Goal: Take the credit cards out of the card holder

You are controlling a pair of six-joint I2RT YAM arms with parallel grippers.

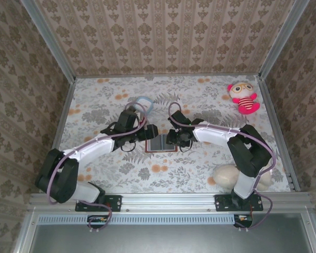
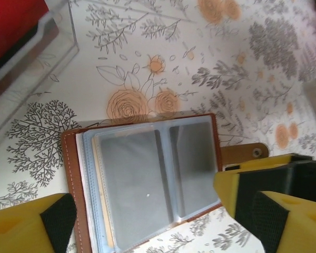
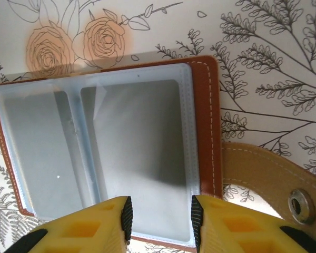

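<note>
The card holder (image 1: 160, 143) lies open and flat on the floral table between both grippers. Its brown rim frames light blue clear sleeves (image 2: 147, 179). Flat grey faces fill the sleeve pockets (image 3: 131, 153); I cannot tell whether they are credit cards. A thin cream edge (image 2: 98, 195) shows in the stack of sleeves. My left gripper (image 2: 147, 224) is open wide, its yellow fingers (image 2: 26, 226) straddling the holder's near end. My right gripper (image 3: 160, 219) hovers over the holder's edge beside the tan snap strap (image 3: 268, 179), its jaws apart with nothing between the pads.
A small clear plastic box (image 1: 144, 103) with a red item inside (image 2: 13, 21) stands just behind the holder. A pink plush toy (image 1: 244, 97) sits at the back right. A beige rounded object (image 1: 229, 175) lies by the right arm's base. Patterned walls enclose the table.
</note>
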